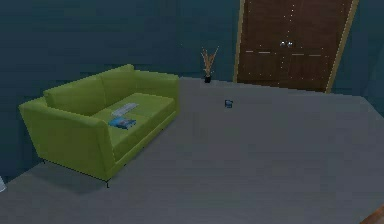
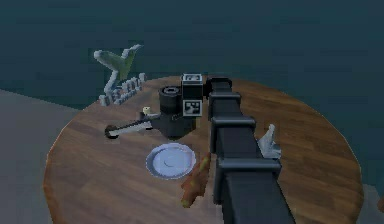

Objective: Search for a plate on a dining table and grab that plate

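A pale bluish round plate (image 2: 170, 160) lies on a round wooden dining table (image 2: 90, 150), near its middle. My arm, a dark bar, rises from the bottom of the arm side view over the table. Left of the two white marker squares, my gripper (image 2: 128, 127) reaches out over the tabletop a little beyond the plate. Its thin pale fingers (image 2: 120, 129) lie against the wood, and I cannot tell whether the gripper holds anything.
On the table stand a green and white figure (image 2: 120, 72) at the far left, a brown lump (image 2: 197, 180) beside the arm and a grey thing (image 2: 268, 143). The forward view has a green sofa (image 1: 95, 115), a potted plant (image 1: 208, 64), a wooden double door (image 1: 292, 42) and open grey floor.
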Robot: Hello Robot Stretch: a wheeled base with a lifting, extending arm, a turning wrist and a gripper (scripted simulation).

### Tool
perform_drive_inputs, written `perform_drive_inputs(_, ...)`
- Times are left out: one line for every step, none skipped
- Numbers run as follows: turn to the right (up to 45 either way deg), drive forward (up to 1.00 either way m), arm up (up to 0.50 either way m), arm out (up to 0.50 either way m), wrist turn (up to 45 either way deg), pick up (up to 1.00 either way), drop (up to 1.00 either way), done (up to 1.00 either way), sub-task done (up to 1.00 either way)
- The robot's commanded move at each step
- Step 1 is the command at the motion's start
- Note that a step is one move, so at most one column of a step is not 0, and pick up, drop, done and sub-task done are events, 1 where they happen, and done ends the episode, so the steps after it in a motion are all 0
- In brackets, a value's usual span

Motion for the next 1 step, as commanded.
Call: perform_drive_inputs(0.0, 0.0, 0.0, 0.0, 27.0, 0.0, 0.0, 0.0, 0.0)
